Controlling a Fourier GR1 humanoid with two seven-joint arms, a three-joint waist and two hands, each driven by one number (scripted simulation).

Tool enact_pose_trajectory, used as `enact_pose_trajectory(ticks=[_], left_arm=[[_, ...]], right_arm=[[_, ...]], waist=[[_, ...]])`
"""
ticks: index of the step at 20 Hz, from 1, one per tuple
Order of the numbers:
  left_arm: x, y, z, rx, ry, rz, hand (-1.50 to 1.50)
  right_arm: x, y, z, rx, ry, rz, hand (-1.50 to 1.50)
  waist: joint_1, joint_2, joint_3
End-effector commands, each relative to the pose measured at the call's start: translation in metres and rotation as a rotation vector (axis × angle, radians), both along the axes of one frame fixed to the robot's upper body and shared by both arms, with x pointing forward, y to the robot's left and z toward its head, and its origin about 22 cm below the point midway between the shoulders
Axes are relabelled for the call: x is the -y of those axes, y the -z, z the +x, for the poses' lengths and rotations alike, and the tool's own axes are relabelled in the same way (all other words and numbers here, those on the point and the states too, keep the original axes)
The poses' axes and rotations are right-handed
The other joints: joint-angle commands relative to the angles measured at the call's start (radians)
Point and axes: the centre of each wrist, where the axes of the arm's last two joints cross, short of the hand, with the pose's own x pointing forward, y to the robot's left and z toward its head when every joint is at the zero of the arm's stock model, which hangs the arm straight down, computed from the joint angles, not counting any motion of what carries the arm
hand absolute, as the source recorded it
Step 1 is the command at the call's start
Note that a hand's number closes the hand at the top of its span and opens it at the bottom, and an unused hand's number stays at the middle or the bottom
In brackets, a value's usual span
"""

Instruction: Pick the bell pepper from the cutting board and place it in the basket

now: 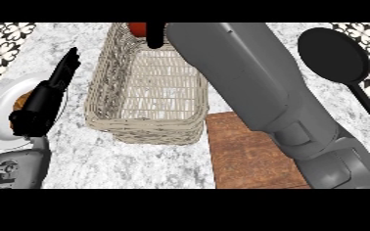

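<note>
bell pepper (pixel 136 28) beside right hand (pixel 156 34) – over basket (pixel 108 85)

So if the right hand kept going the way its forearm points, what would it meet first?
Probably the basket's far rim. The right hand reaches up the view over the basket's far end, with something red, likely the pepper, beside its fingers. Its height above the basket is unclear, so it might pass over the rim.

Red bell pepper (pixel 136 28) beside the black right hand (pixel 156 35); pale beige wicker basket (pixel 108 112) beneath; reddish-brown cutting board (pixel 245 161); black frying pan (pixel 334 55) further right; speckled grey-white counter (pixel 130 164).
</note>
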Motion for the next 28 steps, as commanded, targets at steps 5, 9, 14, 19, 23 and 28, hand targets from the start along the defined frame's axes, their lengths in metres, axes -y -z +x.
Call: enact_pose_trajectory(ticks=[5,9,14,19,23,28], left_arm=[[0.009,0.001,-0.004,-0.009,-0.011,0.001,0.00],[0.000,-0.003,0.009,-0.022,0.002,0.012,0.00],[0.009,-0.008,-0.001,-0.008,0.006,0.026,0.00],[0.003,0.002,-0.005,-0.012,-0.019,0.005,0.00],[-0.001,-0.009,0.001,-0.005,0.015,-0.003,0.00],[-0.010,-0.004,-0.008,-0.004,-0.005,0.001,0.00]], right_arm=[[0.006,0.019,0.012,-0.106,-0.066,0.010,-1.50],[-0.004,0.016,0.006,-0.136,-0.103,0.089,-1.50],[0.009,0.006,0.010,-0.084,-0.001,0.408,-1.50],[0.047,0.000,0.023,0.017,0.155,0.682,-1.50],[0.079,-0.002,0.034,0.061,0.287,0.793,-1.50],[0.161,0.014,0.051,0.131,0.419,0.888,-1.50]], waist=[[-0.003,-0.002,0.001],[-0.005,-0.002,0.000],[0.020,-0.003,0.001],[-0.007,-0.005,0.002],[-0.011,-0.003,0.001],[-0.010,-0.002,0.002]])
